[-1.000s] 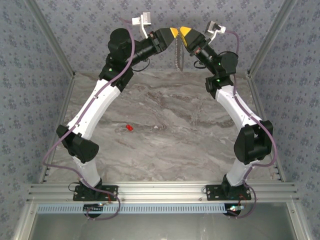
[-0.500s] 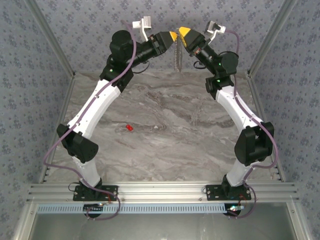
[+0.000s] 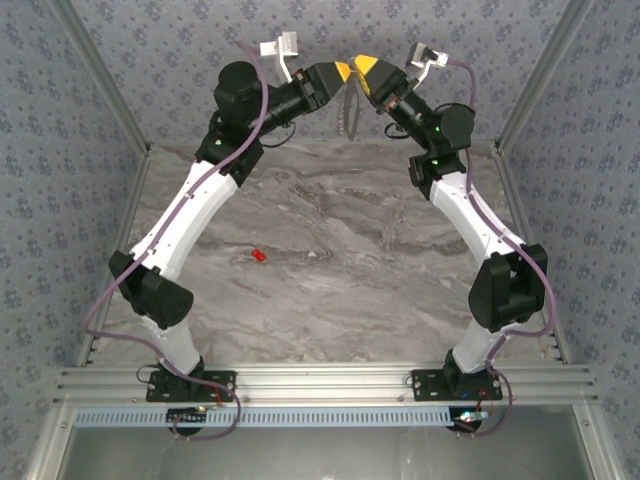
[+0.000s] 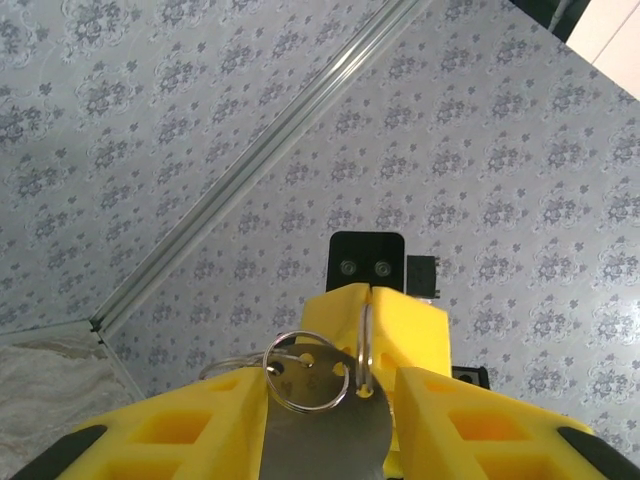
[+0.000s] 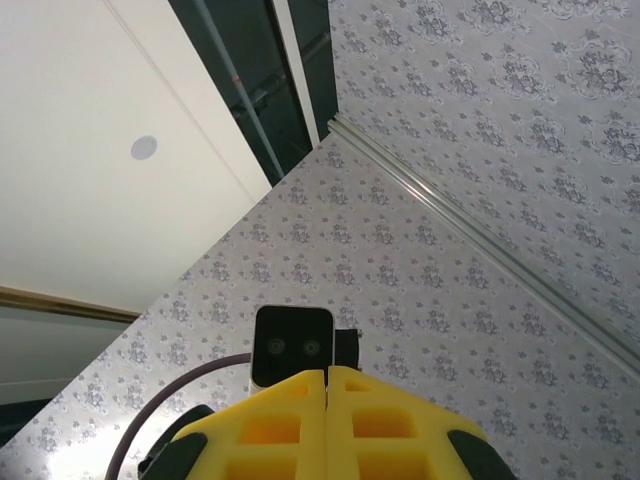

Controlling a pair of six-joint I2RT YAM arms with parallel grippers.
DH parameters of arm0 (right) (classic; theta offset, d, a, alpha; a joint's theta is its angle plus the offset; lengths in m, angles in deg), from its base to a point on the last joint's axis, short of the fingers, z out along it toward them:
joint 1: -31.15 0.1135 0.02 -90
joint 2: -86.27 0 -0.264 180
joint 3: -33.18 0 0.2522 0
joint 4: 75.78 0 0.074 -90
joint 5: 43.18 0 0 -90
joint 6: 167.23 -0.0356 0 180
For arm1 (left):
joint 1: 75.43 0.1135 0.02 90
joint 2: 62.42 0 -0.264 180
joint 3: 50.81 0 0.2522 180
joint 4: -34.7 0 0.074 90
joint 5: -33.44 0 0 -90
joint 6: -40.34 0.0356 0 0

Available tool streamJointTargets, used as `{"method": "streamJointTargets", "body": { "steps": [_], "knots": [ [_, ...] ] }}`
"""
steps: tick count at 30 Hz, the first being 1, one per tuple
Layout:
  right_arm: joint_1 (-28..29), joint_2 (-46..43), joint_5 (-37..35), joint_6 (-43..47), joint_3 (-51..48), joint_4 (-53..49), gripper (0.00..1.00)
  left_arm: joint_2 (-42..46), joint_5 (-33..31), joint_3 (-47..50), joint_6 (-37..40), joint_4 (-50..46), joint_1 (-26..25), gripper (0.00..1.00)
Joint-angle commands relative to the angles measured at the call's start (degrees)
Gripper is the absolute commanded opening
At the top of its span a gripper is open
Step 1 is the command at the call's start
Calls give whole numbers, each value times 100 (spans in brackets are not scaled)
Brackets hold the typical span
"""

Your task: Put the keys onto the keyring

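Both arms are raised at the back and their yellow fingertips meet. The keyring (image 3: 347,108), a thin grey loop, hangs below that meeting point. In the left wrist view my left gripper (image 4: 328,392) is partly open, with its fingers at the edges of a flat metal tag (image 4: 322,430) that carries a silver split ring (image 4: 282,392) and a thin wire loop (image 4: 228,363). My right gripper (image 4: 370,296) is shut on a second ring (image 4: 364,345), seen edge on. The same grippers appear from above, left (image 3: 342,71) and right (image 3: 362,66). The key (image 3: 257,257), a tiny red piece, lies on the table left of centre.
The marble table (image 3: 340,270) lies far below both grippers. Patterned walls (image 3: 120,90) close in the left, back and right sides. The left wrist camera (image 5: 292,345) faces my right gripper (image 5: 327,376) at close range. An aluminium rail (image 3: 320,382) runs along the near edge.
The left gripper has drifted slightly left and down, and the hanging loop has swung a little left. The red piece has not moved.
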Motion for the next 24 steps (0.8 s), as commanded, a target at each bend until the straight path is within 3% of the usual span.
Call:
{"method": "streamJointTargets", "body": {
  "steps": [1, 15, 24],
  "knots": [
    [43, -76, 20, 83, 116, 153, 0, 257, -46, -4, 39, 382, 52, 40],
    [121, 26, 43, 40, 211, 153, 0, 230, -23, 1, -5, 465, 64, 44],
    [145, 84, 70, -6, 293, 179, 0, 107, 94, -48, -129, 625, 69, 37]
  ]
}}
